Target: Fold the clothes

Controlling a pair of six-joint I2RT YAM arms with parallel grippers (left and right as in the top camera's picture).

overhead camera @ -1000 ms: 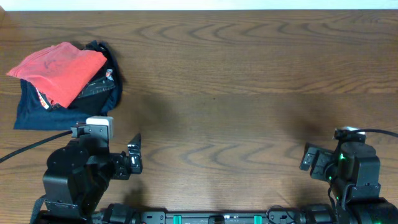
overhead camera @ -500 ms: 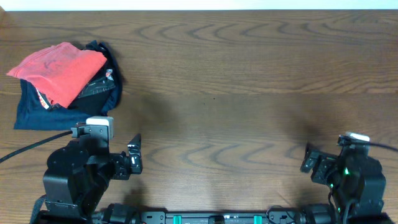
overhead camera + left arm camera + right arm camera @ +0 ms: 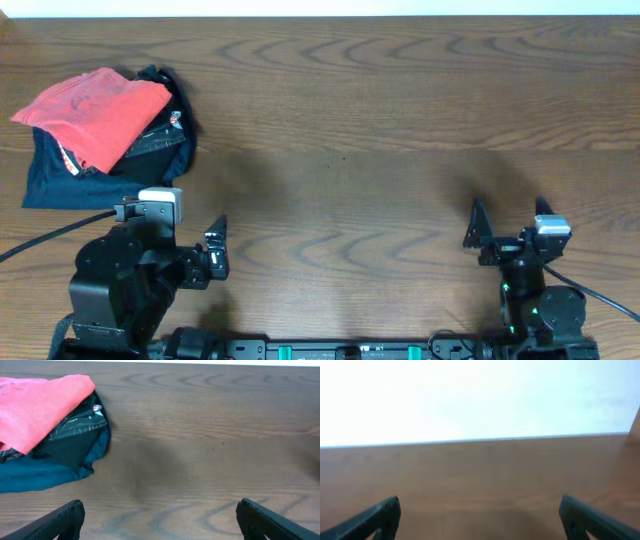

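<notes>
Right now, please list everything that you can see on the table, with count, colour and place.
shirt: one, coral-red, far left corner, bundled on top of the dark garments
dark garments: number unclear, navy and black, under the shirt
table: one, brown wood, under everything
cables: two, black, one beside each arm
left gripper: one, black, near left edge, open, holding nothing
right gripper: one, black, near right edge, open, holding nothing

Overhead we get even, moderate light on the desk (image 3: 380,110), with soft shadow patches mid-frame. Right wrist view: upper half blown out white, wood hazy. Left hand (image 3: 160,510) tips dark and blurred in the lower corners.
</notes>
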